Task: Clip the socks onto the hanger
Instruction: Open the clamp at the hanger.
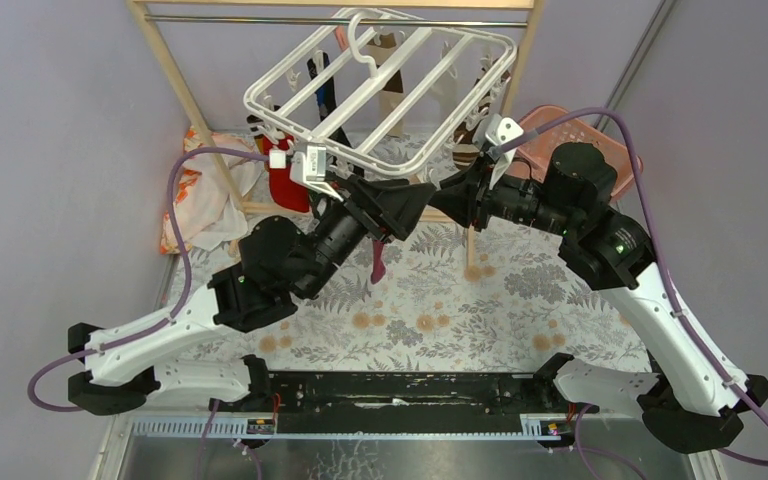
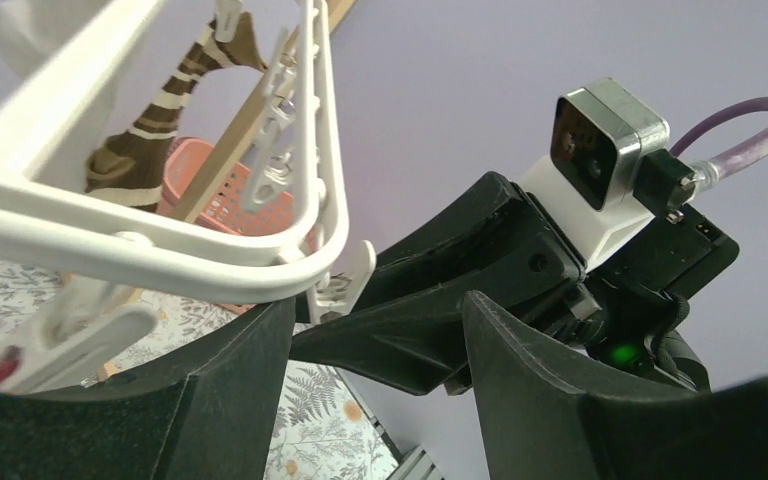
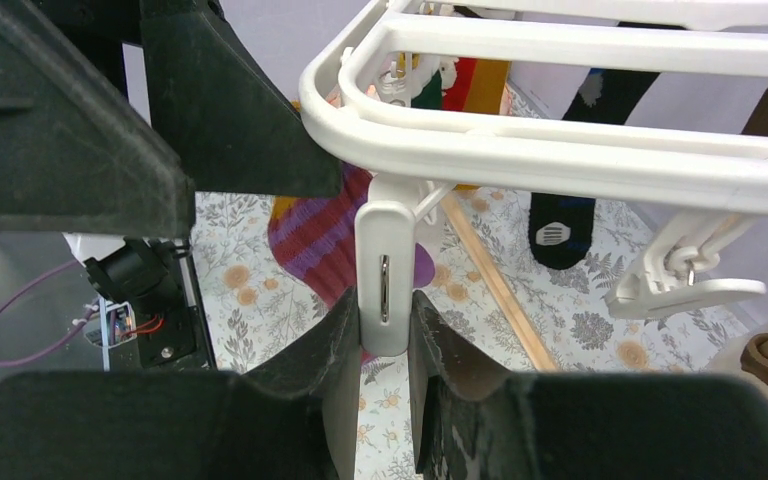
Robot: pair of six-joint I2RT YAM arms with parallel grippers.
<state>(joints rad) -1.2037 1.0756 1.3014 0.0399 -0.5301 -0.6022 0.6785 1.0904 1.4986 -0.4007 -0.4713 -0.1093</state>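
While under the hanger [image 3: 560, 150], clip [image 3: 385, 250] within grip of right tool [image 3: 384, 325].

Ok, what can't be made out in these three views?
Right wrist: red-purple sock, its top hidden behind left gripper and hanger; clipped or held, cannot tell.
Right wrist: squeezed clip, lower end buried between right gripper fingers.
Left wrist: lower-left clip, blurred; its contents unreadable.
Top external: both fingertips merge under the hanger.

The hanger [image 1: 385, 162] hangs above the table [image 1: 440, 300], cloth [image 1: 200, 200] to its left, basket [image 1: 610, 138] to its right.
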